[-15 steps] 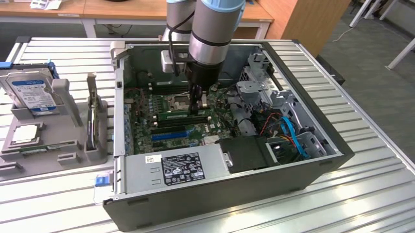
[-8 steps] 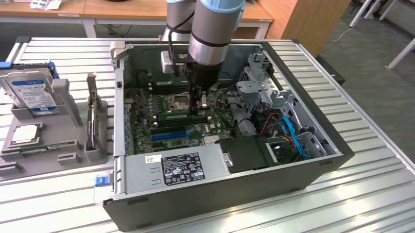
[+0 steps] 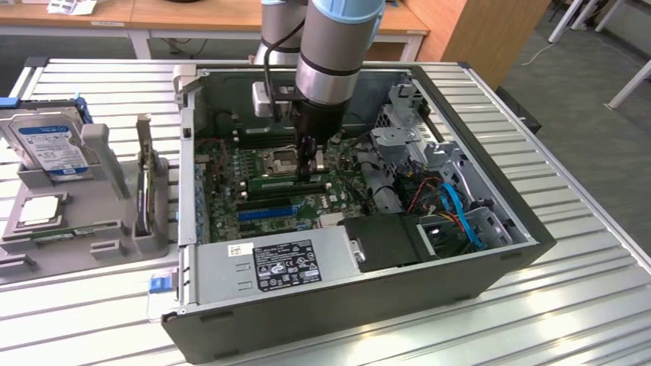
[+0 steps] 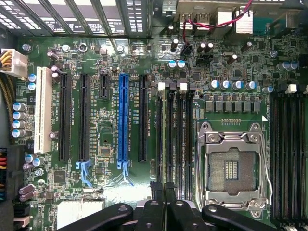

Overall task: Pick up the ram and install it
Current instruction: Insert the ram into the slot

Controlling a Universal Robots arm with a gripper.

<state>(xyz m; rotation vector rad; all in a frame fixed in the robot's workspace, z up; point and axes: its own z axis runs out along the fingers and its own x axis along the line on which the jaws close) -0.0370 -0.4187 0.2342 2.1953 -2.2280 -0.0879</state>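
Slatted metal table [image 3: 569, 229], open PC case [image 3: 336, 320] lying on its side on it. Arm reaches down into the case. Claw [image 3: 305, 174] is narrow, fingers [image 4: 156, 192] drawn nearly together on the ram [image 3: 274, 183]. That green stick stands on edge along the memory slots [image 4: 175, 134], just beside the empty processor socket [image 3: 280, 158]. Can't tell whether it's fully seated. Blue slot [image 4: 123, 120] sits further across the board. Grey rack [image 3: 102, 152] with a hard drive [image 3: 51, 145] stands at the exterior view's left, well apart.
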